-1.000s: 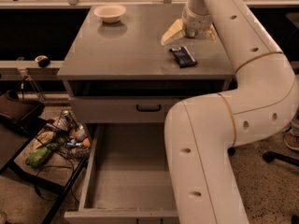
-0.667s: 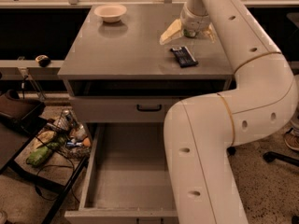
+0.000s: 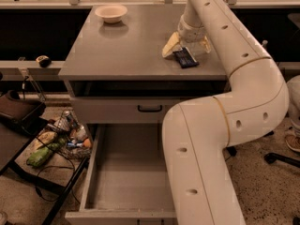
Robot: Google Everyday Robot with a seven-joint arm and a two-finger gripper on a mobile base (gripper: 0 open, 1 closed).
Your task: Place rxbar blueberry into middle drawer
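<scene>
The gripper [image 3: 186, 45] hangs over the right side of the grey cabinet top [image 3: 131, 46], its pale fingers [image 3: 169, 46] spread wide and holding nothing. The rxbar blueberry [image 3: 185, 57] lies flat on the top just near of them, its wrapper print too small to read. The middle drawer [image 3: 126, 172] stands pulled out, below a drawer front [image 3: 112, 110] with a black handle. A pale bowl [image 3: 111, 13] sits far left

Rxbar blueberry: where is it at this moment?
In the camera view, the rxbar blueberry lies on the cabinet top, toward the picture's right near the front edge, just below the open gripper and far from the bowl.
</scene>
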